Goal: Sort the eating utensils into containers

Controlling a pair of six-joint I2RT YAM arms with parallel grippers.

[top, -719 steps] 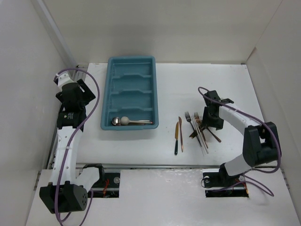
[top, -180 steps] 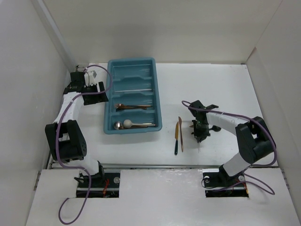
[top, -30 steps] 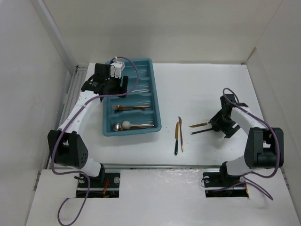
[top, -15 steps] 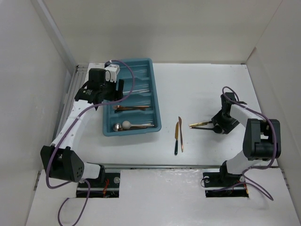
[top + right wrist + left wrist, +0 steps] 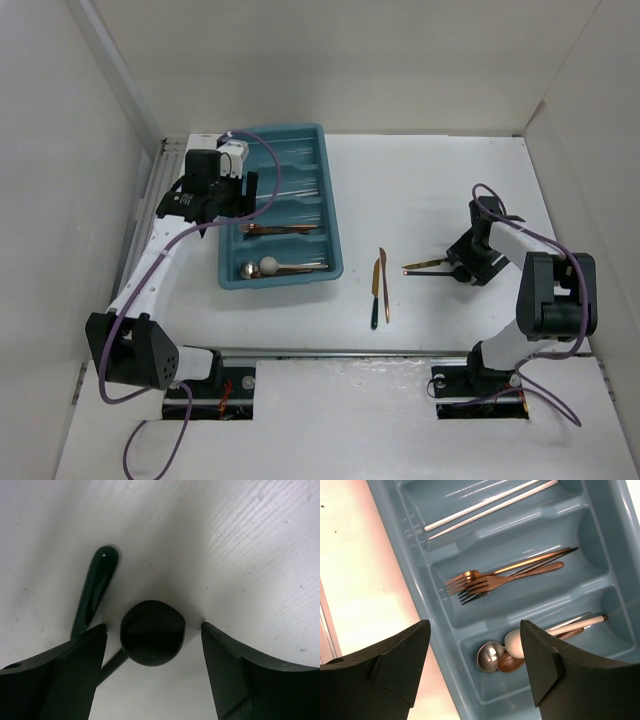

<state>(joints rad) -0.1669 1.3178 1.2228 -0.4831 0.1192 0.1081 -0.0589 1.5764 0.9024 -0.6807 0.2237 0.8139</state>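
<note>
The white table (image 5: pixel 440 180) carries everything. The big blue tray (image 5: pixel 280 128) lies right under the left fingers (image 5: pixel 235 195). The left fingers are wide open and hold nothing. Past their tips you can see three of the tray's long boxes. Two white sticks (image 5: pixel 490 505) lie in the farthest box. The copper forks (image 5: pixel 490 582) are in the next one. The spoons (image 5: pixel 515 645) are in the box closest to the fingers.

The right fingers (image 5: pixel 458 262) are low over the table, well away from the tray. They are open too. A round black piece (image 5: pixel 152 640) on a thin stem sits between them, but neither finger touches it. A dark green handle (image 5: pixel 95 592) lies flat on the table just past the tip of one finger. Two knives (image 5: pixel 378 285) lie side by side on the table between the tray and the right fingers.
</note>
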